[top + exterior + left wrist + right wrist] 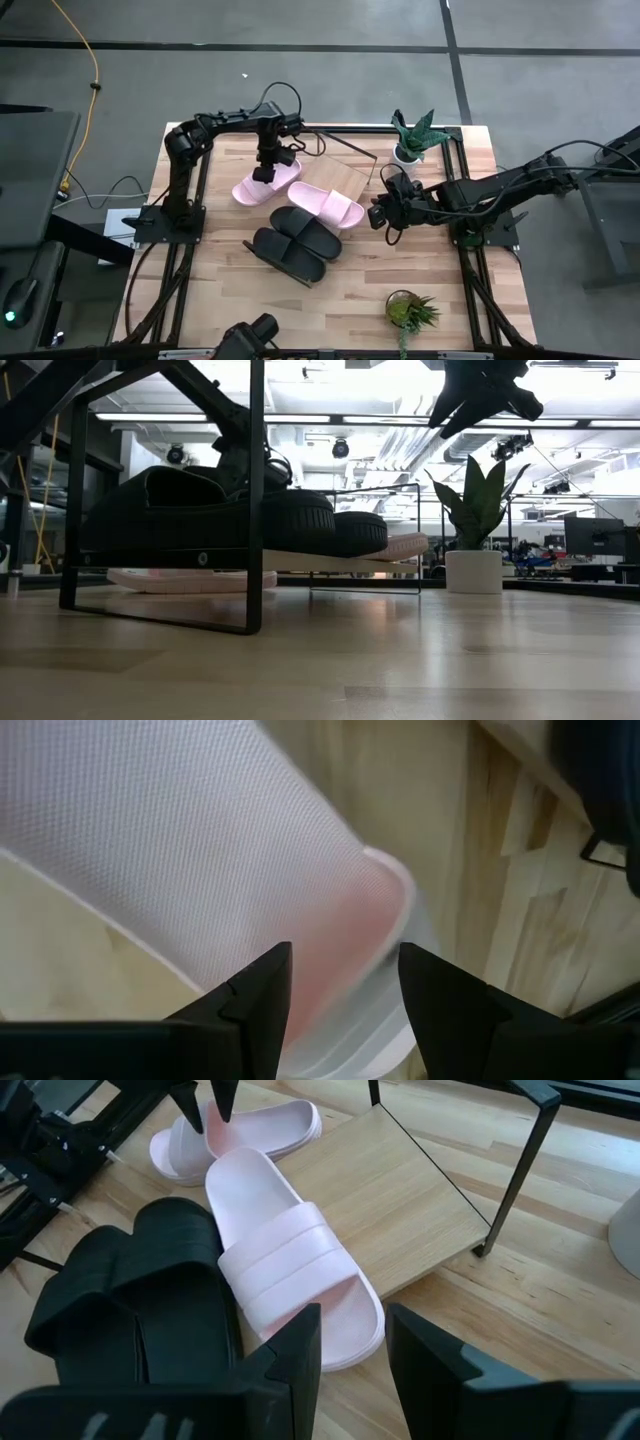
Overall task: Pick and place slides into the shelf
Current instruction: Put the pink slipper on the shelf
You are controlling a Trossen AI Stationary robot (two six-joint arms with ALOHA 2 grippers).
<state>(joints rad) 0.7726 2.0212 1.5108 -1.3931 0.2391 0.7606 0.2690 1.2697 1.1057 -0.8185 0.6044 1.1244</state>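
One pale pink slide lies flat on the table at the back left. My left gripper hangs open just above it, pointing down, with the slide's strap between the fingers; I cannot tell whether they touch it. A second pink slide lies on the shelf's wooden board. Two black slides sit side by side on the board in front. My right gripper hovers open, right of the shelf, above the table.
The shelf's thin black wire frame rises at the board's far end. A potted plant in a white pot stands at the back right, a small plant near the front edge. Black arm mounts flank the table.
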